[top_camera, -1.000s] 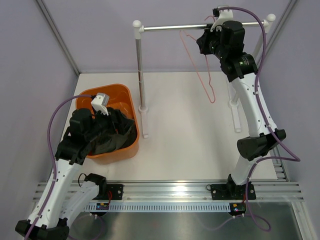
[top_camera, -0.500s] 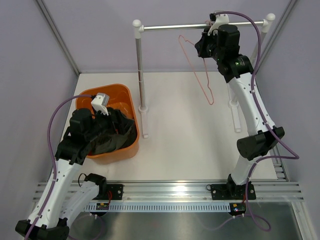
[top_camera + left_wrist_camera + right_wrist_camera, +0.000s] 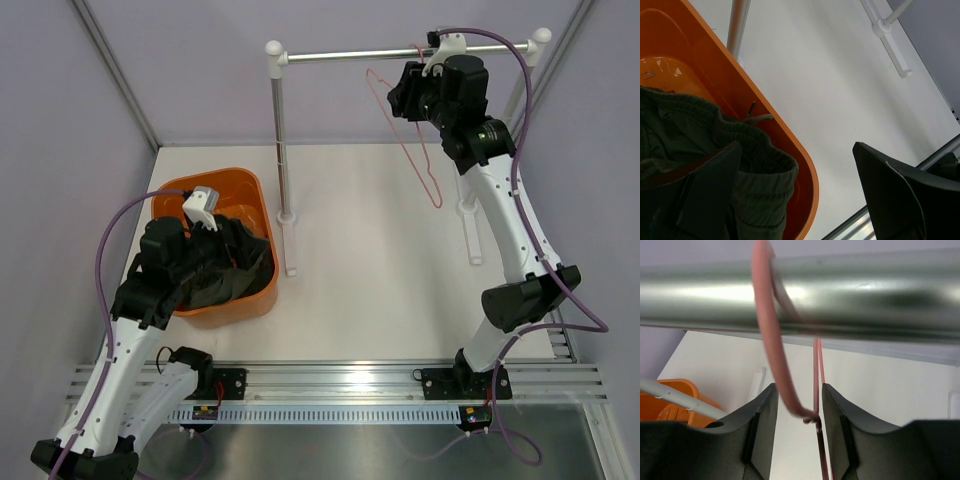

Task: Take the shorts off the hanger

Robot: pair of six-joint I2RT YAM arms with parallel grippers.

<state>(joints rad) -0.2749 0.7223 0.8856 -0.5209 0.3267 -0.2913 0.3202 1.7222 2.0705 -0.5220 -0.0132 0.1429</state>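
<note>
The dark olive shorts (image 3: pixel 228 272) lie bunched inside the orange basket (image 3: pixel 243 183) at the left. In the left wrist view the shorts (image 3: pixel 752 167) fill only part of the basket (image 3: pixel 767 117). My left gripper (image 3: pixel 232 250) hovers over them, open and empty (image 3: pixel 796 150). The thin pink-red hanger (image 3: pixel 415 150) is bare, with its hook over the silver rail (image 3: pixel 350 54). My right gripper (image 3: pixel 405 88) is up at the rail. Its fingers stand apart on either side of the hanger's neck (image 3: pixel 816 390), the gripper (image 3: pixel 799 392) open, just below the rail (image 3: pixel 865 295).
The rail rests on two white posts, one beside the basket (image 3: pixel 280 140) and one at the right (image 3: pixel 470 225), each with a foot on the white table. Grey walls close the back and both sides.
My right gripper has come down a little and shifted right at the rail, and the hanger has swung right with it. The left arm and the shorts have not moved.
</note>
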